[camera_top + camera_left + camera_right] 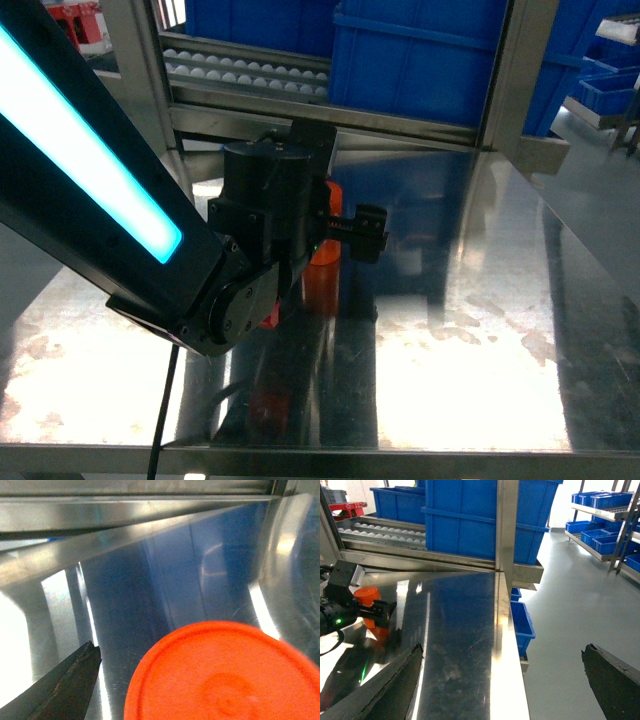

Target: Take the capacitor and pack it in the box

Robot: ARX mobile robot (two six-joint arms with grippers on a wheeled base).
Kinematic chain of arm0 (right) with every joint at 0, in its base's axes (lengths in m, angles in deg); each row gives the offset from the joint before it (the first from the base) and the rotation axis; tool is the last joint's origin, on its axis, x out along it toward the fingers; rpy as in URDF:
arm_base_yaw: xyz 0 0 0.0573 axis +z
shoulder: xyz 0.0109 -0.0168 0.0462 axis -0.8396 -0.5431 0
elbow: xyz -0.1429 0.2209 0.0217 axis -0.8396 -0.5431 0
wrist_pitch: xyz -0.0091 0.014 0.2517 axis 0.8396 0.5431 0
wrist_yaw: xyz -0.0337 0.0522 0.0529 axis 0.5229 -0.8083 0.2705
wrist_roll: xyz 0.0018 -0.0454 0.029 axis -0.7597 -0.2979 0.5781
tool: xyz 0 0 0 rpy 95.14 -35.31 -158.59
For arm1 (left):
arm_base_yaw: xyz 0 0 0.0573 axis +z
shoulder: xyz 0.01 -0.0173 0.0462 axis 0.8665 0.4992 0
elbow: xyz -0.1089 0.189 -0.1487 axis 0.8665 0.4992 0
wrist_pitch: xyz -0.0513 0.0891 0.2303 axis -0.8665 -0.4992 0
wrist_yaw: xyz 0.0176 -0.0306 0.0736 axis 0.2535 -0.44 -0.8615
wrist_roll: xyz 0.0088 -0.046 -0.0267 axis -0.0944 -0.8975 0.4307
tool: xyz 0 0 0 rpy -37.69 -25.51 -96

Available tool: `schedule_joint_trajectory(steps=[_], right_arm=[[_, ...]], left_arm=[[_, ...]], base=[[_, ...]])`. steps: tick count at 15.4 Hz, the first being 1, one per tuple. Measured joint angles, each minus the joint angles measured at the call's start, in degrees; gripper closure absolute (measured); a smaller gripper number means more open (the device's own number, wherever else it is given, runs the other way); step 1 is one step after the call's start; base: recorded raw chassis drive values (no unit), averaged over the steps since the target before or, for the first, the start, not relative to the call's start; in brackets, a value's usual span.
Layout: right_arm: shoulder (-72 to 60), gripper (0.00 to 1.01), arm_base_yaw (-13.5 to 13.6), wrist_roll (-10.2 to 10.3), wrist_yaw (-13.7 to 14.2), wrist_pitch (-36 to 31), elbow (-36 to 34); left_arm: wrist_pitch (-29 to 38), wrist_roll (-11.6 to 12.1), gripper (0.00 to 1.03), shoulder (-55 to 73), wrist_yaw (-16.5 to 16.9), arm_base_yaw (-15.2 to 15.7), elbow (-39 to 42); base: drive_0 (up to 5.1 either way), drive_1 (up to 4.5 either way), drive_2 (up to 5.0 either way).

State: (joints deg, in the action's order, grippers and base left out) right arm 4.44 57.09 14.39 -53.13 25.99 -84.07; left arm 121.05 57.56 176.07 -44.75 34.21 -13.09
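My left pincer (345, 232) brackets the orange capacitor (323, 262) standing on the steel table (470, 330); whether it grips, I cannot tell. My right pincer (502, 680) gapes empty. Blue boxes visible; packing remains.

1. In your head view the steel table (470, 330) throws back hard white glare in two blown-out patches, lower left and centre right, with a dark band of reflection between them.
2. The cyan light strip (80, 160) on the arm glows overexposed and washes out its own edges.
3. Your left wrist view is soft: the orange cap (225, 675) sits too close and blurs, and white glare burns out the left edge.
4. Your right wrist view is brightest and sharpest; dull grey floor shows at right, and the near dark fingers (615, 680) are out of focus.
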Motion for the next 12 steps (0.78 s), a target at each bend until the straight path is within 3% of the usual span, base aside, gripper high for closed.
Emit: schedule_joint_trajectory(steps=[1,4,5,8,12], right_arm=[[0.0,0.03,0.0,0.0,0.0,-0.02,0.0],[0.0,0.03,0.0,0.0,0.02,-0.02,0.0],[0.0,0.03,0.0,-0.02,0.0,-0.02,0.0],[0.0,0.03,0.0,0.0,0.02,-0.02,0.0],[0.0,0.03,0.0,0.0,0.02,-0.02,0.0]], left_arm=[[-0.68,-0.7,0.09,1.53,-0.09,0.17,-1.38],[-3.15,-2.32,0.5,1.31,0.37,-0.11,-1.86],[-3.61,-2.93,0.6,0.46,-0.17,-0.31,-1.18],[-1.84,-6.03,0.6,-7.82,-1.73,0.17,4.74],[2.67,-5.25,0.6,-24.5,-5.22,1.66,16.81]], base=[[0.0,0.0,0.0],[0.0,0.0,0.0],[0.0,0.0,0.0],[0.0,0.0,0.0],[0.0,0.0,0.0]])
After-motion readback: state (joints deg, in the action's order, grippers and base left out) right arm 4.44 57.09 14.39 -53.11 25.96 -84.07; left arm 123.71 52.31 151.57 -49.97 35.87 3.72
